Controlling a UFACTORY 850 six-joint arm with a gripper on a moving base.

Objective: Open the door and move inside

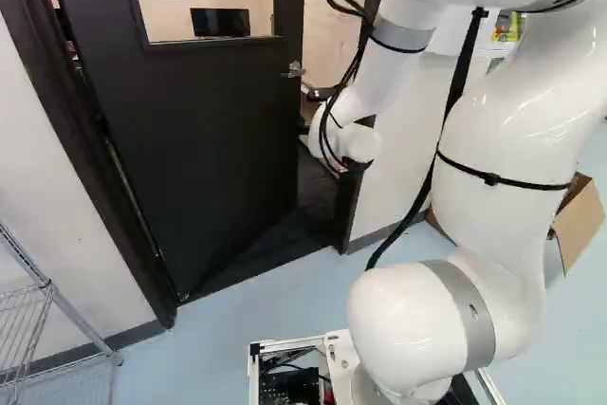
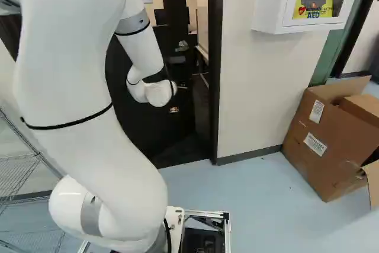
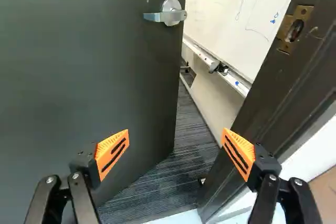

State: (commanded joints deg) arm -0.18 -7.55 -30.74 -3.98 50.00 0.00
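The black door [image 1: 204,149] stood partly open, angled into the room beyond, with a gap between its free edge and the dark door frame [image 3: 262,93]. Its lever handle [image 3: 168,13] was in plain sight in the wrist view, ahead of the gripper [image 1: 356,166] and well apart from it. In the base views the white arm [image 1: 517,130] and its wrist hid most of the gripper. The wrist view showed the fingers spread wide with nothing between their orange pads [image 3: 112,153]; whether either finger touched the door or the frame could not be told.

Through the gap showed striped carpet [image 3: 168,156] and part of a whiteboard [image 3: 236,19], cut off by the view's edge; the small items on its tray were hard to make out. Behind the door's window, the monitor [image 1: 220,23] showed only in part. In the right base view, the arm covered much of the door, and the cardboard box [image 2: 325,140] ran out of view at the right.
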